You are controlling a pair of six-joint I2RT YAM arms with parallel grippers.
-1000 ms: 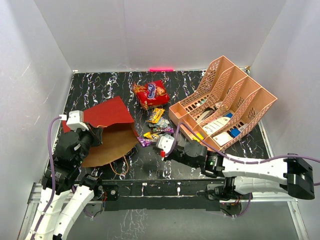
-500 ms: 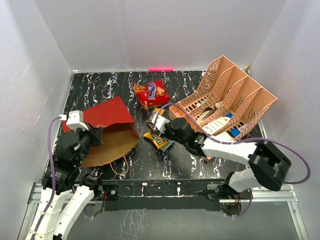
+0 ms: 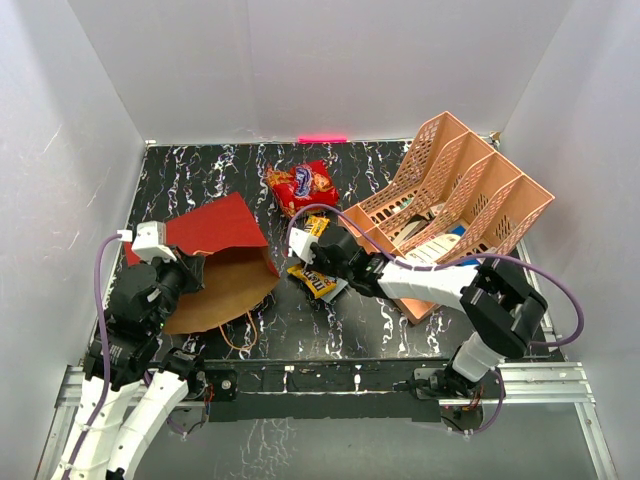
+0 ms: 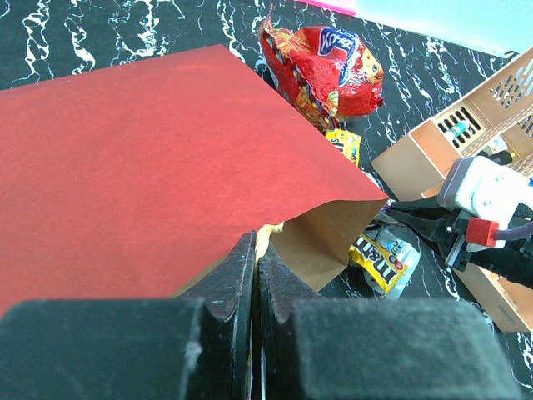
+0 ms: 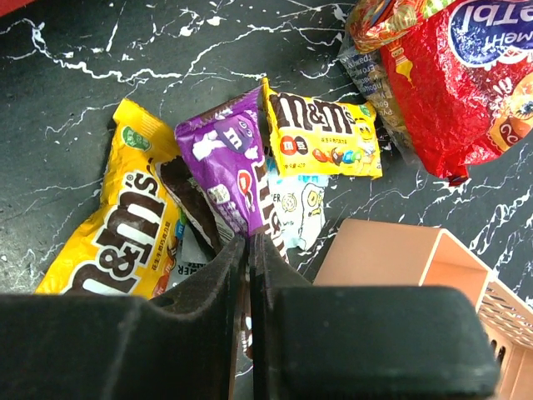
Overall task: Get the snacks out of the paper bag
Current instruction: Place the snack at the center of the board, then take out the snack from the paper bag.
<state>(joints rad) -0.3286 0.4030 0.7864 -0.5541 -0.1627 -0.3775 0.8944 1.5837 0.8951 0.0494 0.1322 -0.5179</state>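
Your left gripper (image 4: 254, 254) has its jaws pressed tight together on the near rim of the paper bag (image 4: 141, 158), nipping the paper edge. The bag lies on its side at the left of the black marbled table (image 3: 200, 180). Its red face is up, and its mouth gapes toward the middle, showing the brown kraft lining. You cannot see deep enough inside to tell whether anything lies there.

Your right gripper (image 5: 248, 250) is stretched across to the centre with its jaws slightly open. Its tips are right over the lower end of a purple candy packet (image 5: 229, 171). You cannot tell whether they pinch the wrapper or only touch it.

That packet sits in a loose overlapping heap on the table, just outside the bag's mouth. With it are a large yellow packet (image 5: 125, 233), a small yellow packet (image 5: 321, 137), a brown packet (image 5: 183, 192) and a pale one (image 5: 296, 204). The red-orange chip bag (image 3: 300, 185) lies just beyond the heap, toward the far wall. The peach lattice organizer (image 3: 450, 205) stands at the right, its front corner just beside the candy.
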